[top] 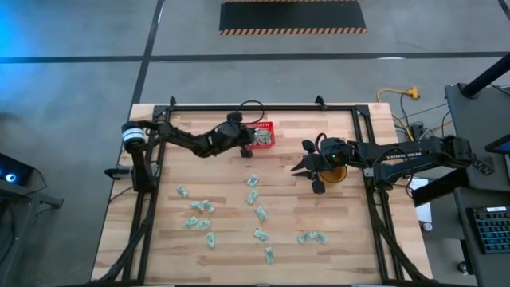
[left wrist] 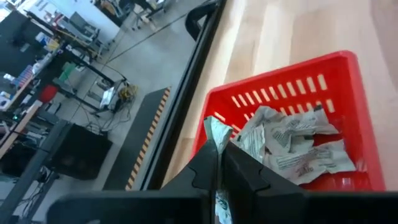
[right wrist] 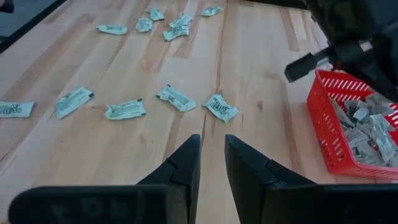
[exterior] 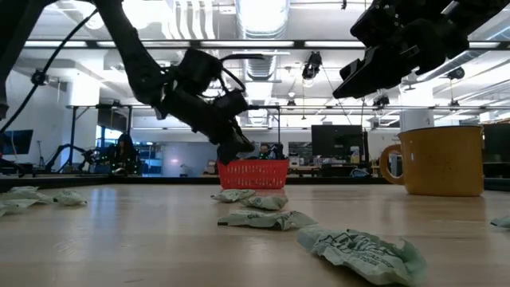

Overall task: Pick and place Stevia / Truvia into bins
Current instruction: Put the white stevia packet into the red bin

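Left tool (left wrist: 217,163) seemingly pinches a sachet (left wrist: 217,134) over the basket (left wrist: 348,65) rim.

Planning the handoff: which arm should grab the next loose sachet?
Right, probably. The left claw is at the red basket, pinching a sachet it hasn't dropped. The right claw is free, slightly open, facing loose sachets on the table.

Bright overhead room lights glare in the low view, silhouetting both arms; nearest sachets (exterior: 362,253) blur.
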Motion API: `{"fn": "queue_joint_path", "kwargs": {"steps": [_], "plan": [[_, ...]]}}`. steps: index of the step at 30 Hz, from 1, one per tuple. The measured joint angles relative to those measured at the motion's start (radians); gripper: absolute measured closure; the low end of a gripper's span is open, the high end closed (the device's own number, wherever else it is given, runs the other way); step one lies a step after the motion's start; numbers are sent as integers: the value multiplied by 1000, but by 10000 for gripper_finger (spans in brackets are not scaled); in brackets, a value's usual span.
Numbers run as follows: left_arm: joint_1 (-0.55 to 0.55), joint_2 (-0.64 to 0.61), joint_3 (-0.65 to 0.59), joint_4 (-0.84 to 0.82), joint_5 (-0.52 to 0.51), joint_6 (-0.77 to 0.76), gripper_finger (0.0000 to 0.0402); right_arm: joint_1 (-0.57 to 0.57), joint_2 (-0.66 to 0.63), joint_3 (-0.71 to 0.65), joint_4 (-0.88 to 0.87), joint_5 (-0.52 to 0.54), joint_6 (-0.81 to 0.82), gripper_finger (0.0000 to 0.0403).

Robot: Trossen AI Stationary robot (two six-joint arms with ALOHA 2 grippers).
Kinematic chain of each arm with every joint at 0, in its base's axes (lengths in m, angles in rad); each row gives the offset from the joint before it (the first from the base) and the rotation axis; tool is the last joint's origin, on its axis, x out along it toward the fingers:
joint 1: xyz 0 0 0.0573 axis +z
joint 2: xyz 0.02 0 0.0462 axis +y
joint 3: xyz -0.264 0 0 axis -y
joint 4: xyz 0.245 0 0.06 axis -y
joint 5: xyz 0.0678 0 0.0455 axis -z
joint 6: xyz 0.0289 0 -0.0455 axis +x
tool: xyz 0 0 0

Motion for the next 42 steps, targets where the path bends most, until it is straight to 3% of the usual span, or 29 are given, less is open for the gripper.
{"fn": "queue_joint_path", "kwargs": {"steps": [6, 13, 17, 21, 23, 27, 34, 42], "plan": [[-9, -7, 14, -64, -9, -2, 382, 0, 0, 0, 0, 0, -1, 341], [-30, -32, 6, -62, -29, -3, 312, 0, 0, 0, -1, -1, 3, 341], [-57, -64, 7, -138, -156, -4, 282, 9, 0, 0, -17, -67, 80, 343], [-107, -139, 5, -339, -277, -7, 272, 55, 0, 0, -44, -215, 138, 342], [-137, -188, -3, -452, -289, -32, 272, 108, 0, 0, -56, -221, 183, 339], [-197, -285, -11, -571, -289, -87, 272, 260, 0, -5, -63, -157, 216, 337], [-293, -434, -23, -655, -284, -151, 271, 534, -1, -4, -41, 62, 286, 339], [-343, -480, -24, -682, -281, -166, 271, 782, -1, -26, -63, 348, 446, 339]]}}
